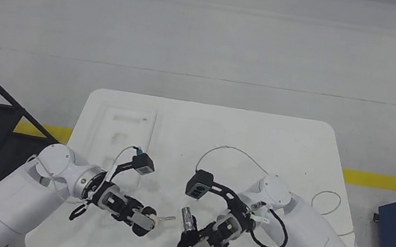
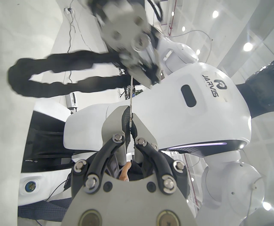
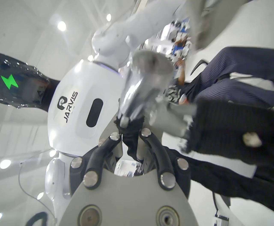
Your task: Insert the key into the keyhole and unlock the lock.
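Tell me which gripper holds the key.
The left gripper: it pinches the thin metal key, which points at the lock. The right gripper holds the lock instead.

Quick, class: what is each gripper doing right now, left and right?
Left gripper: jaws closed on the key.
Right gripper: jaws closed on the lock.

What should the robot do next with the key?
Probably ease the left hand forward so the key slides into the lock. The right hand holds the lock, and the key's tip points at it.
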